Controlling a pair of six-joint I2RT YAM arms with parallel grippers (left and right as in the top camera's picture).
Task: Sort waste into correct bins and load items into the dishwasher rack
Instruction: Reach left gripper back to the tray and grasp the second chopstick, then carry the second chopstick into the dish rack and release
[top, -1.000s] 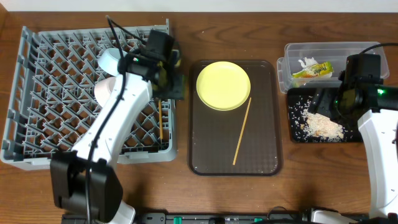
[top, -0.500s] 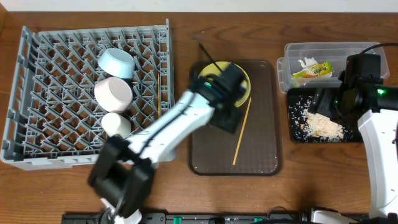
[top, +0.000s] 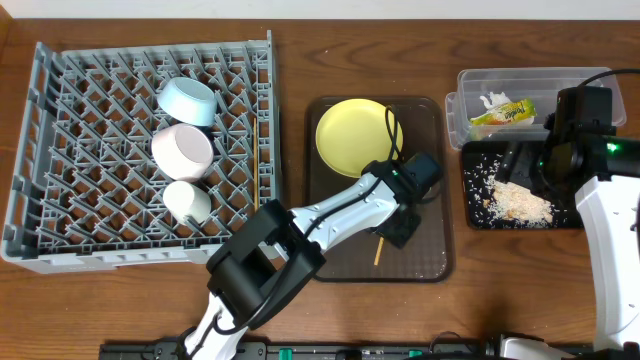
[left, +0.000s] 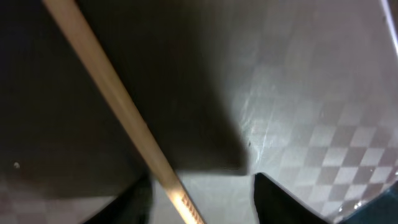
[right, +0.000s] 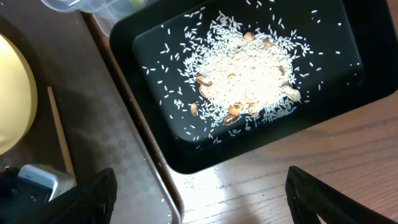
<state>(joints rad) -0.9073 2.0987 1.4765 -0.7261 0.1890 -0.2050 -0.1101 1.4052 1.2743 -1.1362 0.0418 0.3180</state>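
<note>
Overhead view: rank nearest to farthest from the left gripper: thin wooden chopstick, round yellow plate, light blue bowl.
1. Thin wooden chopstick, right at the left gripper, on the brown tray.
2. Round yellow plate, at the tray's far end.
3. Light blue bowl, in the grey rack, off the tray.

Warm brown wood-grain table (top: 150, 300) fills the bkgd, w/ a pale strip (top: 420, 8) along its far edge in the overhead view, lit softly & evenly, faint sheen on the wood.
</note>
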